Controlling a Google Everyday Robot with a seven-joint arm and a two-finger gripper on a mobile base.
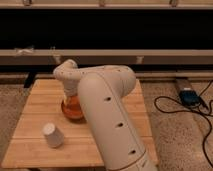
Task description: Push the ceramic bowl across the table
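The glossy orange ceramic bowl (71,109) sits on the light wooden table (35,107), near its middle. My white arm (107,115) reaches in from the lower right, and its bulk hides the bowl's right side. The wrist bends down over the bowl. My gripper (70,96) is at the bowl's top rim, mostly hidden by the wrist.
A small upturned white cup (52,135) stands on the table's front left. A blue device (189,96) with black cables (170,107) lies on the speckled floor to the right. A dark wall with rails runs behind the table.
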